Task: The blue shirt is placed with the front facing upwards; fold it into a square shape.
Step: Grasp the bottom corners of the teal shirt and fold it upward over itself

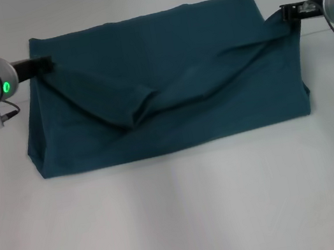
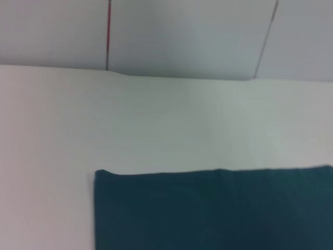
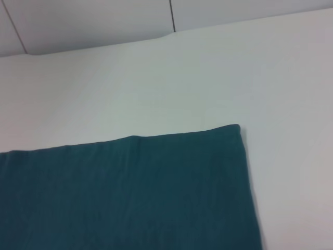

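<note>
Folded cloth and frame edges hide most of what matters here.

The blue shirt (image 1: 167, 86) is doubled over, so its chest, collar and any print are folded out of sight. At the left edge of the head view the left tool (image 1: 42, 65) is plainly seen, its dark fingers pinching the cloth, and the right tool (image 1: 291, 12) at the upper right is too small to tell how its fingers stand. Both arms run off the frame. Each wrist view cuts the shirt at the bottom edge and shows no fingers.
</note>
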Robot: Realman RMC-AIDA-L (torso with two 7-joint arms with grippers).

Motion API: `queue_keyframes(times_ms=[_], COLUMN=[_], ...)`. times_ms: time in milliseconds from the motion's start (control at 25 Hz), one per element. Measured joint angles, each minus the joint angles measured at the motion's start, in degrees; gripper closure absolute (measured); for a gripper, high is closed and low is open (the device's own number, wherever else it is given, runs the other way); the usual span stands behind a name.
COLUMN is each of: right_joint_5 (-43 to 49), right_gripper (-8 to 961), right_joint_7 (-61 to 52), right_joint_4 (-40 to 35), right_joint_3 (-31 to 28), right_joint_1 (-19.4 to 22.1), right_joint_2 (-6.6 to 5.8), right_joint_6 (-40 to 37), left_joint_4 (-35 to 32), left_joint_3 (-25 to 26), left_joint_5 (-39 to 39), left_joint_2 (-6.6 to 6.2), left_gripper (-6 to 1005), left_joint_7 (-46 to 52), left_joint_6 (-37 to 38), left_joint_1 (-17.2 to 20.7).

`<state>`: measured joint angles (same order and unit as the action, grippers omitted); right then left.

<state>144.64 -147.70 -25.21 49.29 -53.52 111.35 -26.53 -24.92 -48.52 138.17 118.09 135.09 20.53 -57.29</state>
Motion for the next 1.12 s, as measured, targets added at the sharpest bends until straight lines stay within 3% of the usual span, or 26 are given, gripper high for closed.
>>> queue_keyframes(times_ms=[360,600,960,1120], right_joint_5=[5.76,10.07,12.25,12.09], right_gripper=[915,906,892,886], right_joint_7=[0.41,0.44,0.03,-2.6], right_joint_4=[0.15,0.17,0.17,-0.56], right_joint_3=[3.17,3.85,4.33,3.52], right_joint_1=[-0.71,-0.91,-1.21,-0.88], right_joint_2=[2.27,3.44,3.47,3.08], right_joint_6=[0.04,0.61,0.25,-0.44], left_joint_4=[0.45,0.38,0.44,-0.01], left_joint_3=[-9.9,-10.16,-9.79,-6.4], left_joint_5=[0.0,0.0,-0.02,-0.42], left_joint_2=[2.69,3.29,3.32,3.23], left_gripper=[992,989,945,874], left_joint_7=[-1.06,-1.59,-1.98,-1.69], left_joint_6=[-3.63,-4.27,-3.73,-2.96], left_joint_1=[0.82,1.84,2.16,2.57])
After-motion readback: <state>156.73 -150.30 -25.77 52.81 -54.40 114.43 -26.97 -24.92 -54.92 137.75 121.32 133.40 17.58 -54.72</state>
